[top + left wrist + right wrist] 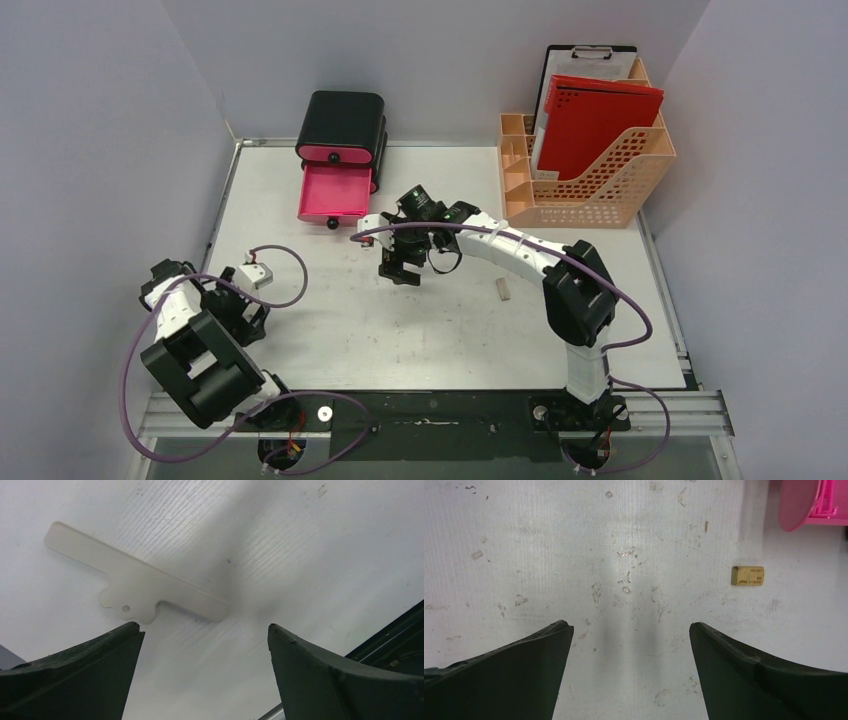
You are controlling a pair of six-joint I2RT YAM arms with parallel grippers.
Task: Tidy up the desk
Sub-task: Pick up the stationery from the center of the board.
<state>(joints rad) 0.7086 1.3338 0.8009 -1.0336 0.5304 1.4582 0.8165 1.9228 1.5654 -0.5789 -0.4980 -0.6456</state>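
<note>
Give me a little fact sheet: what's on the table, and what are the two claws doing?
Left gripper: open, empty; flat white plastic piece lies ahead of it
Right gripper: open, empty, over bare desk
Drawer box: lower pink drawer pulled out
Orange rack: holds a red folder
Loose: small tan block near pink drawer

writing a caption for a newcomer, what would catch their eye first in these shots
The black drawer box at the far edge, its lower pink drawer pulled open, stands out first. Next, the orange file rack in the far right corner, holding a red folder. Mid-desk, the right gripper hangs open above the scuffed white desk.
</note>
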